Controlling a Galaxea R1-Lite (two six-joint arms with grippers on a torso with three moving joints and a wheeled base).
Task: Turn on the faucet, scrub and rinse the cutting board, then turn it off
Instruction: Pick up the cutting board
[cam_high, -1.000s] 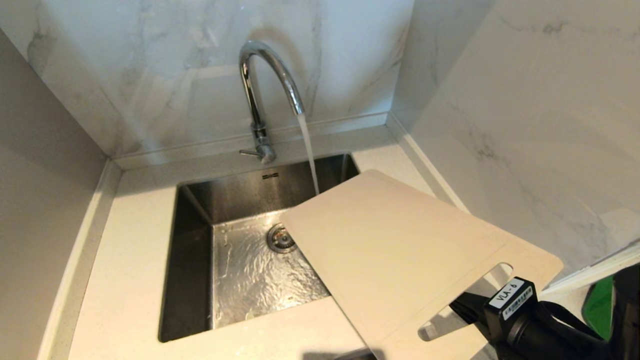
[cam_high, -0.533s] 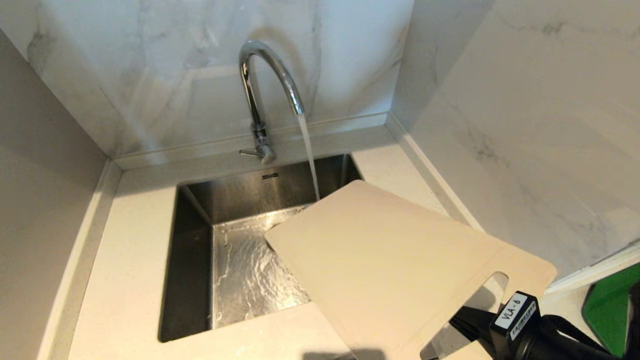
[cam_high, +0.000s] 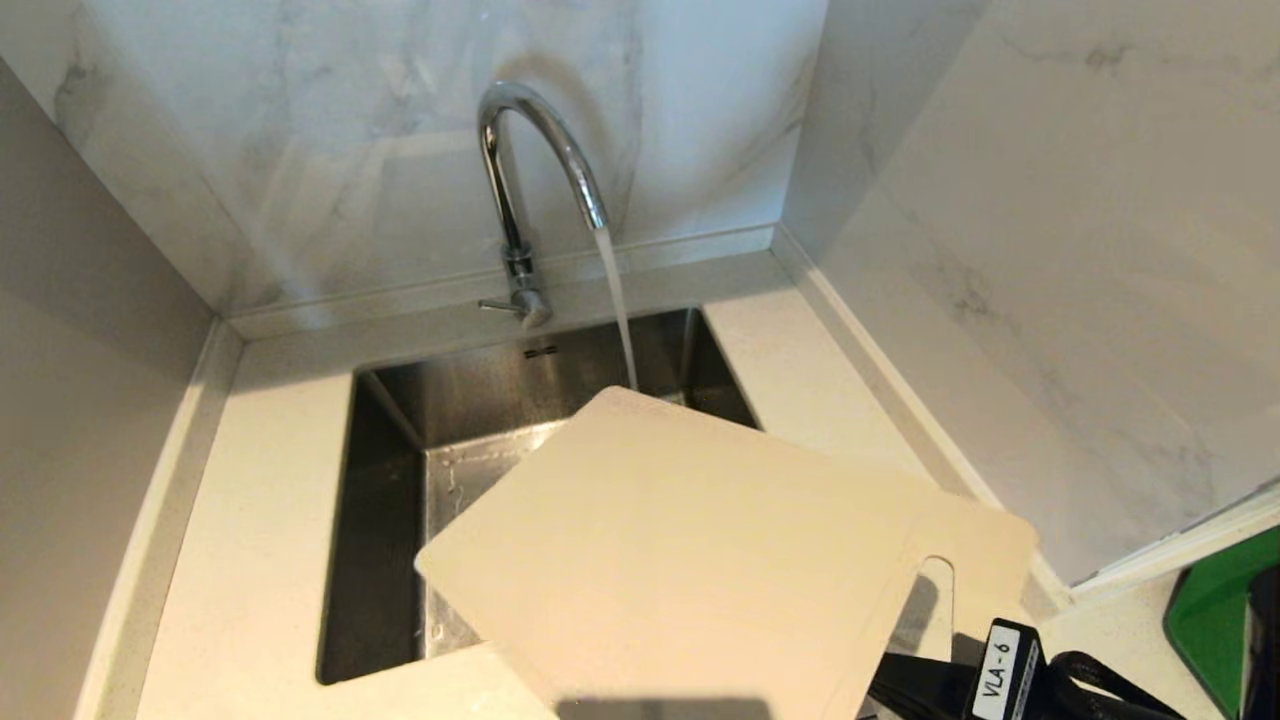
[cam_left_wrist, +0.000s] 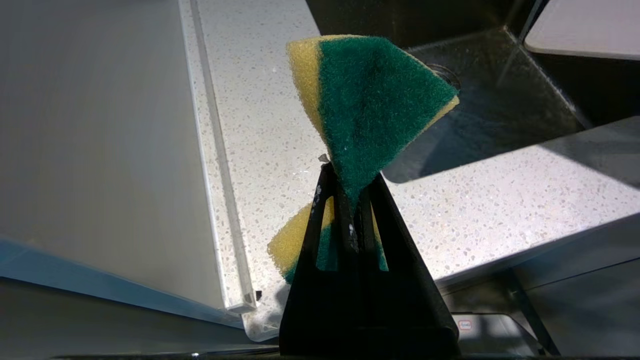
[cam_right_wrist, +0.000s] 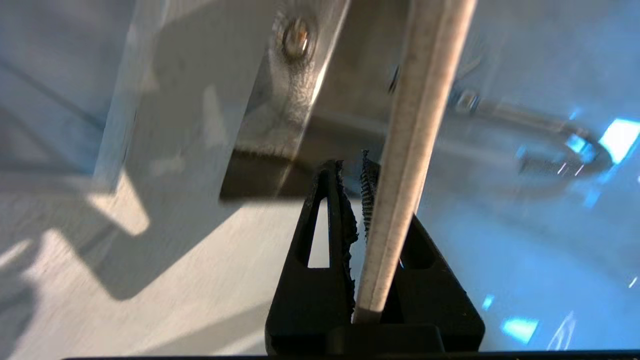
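The chrome faucet (cam_high: 530, 150) runs, its water stream (cam_high: 618, 310) dropping to the far corner of the cutting board (cam_high: 680, 560). Whether it lands on the board or just behind it I cannot tell. The cream board hangs tilted over the sink (cam_high: 385, 500), handle slot (cam_high: 930, 600) at the right. My right gripper (cam_right_wrist: 350, 167) is shut on the board's edge (cam_right_wrist: 415, 150) near that slot; in the head view its wrist (cam_high: 1000, 675) and black fingers show. My left gripper (cam_left_wrist: 350, 185) is shut on a green and yellow sponge (cam_left_wrist: 370, 110), over the counter left of the sink, outside the head view.
The faucet's thin side lever (cam_high: 495, 306) points left at its base. Marble walls (cam_high: 1050, 250) close in behind and to the right. A bright green flat object (cam_high: 1215, 620) lies at the far right. Speckled counter (cam_high: 260, 480) borders the sink on the left.
The right arm has swung the cutting board left and turned it over the basin; it now covers the drain. The water keeps running. The faucet has not moved.
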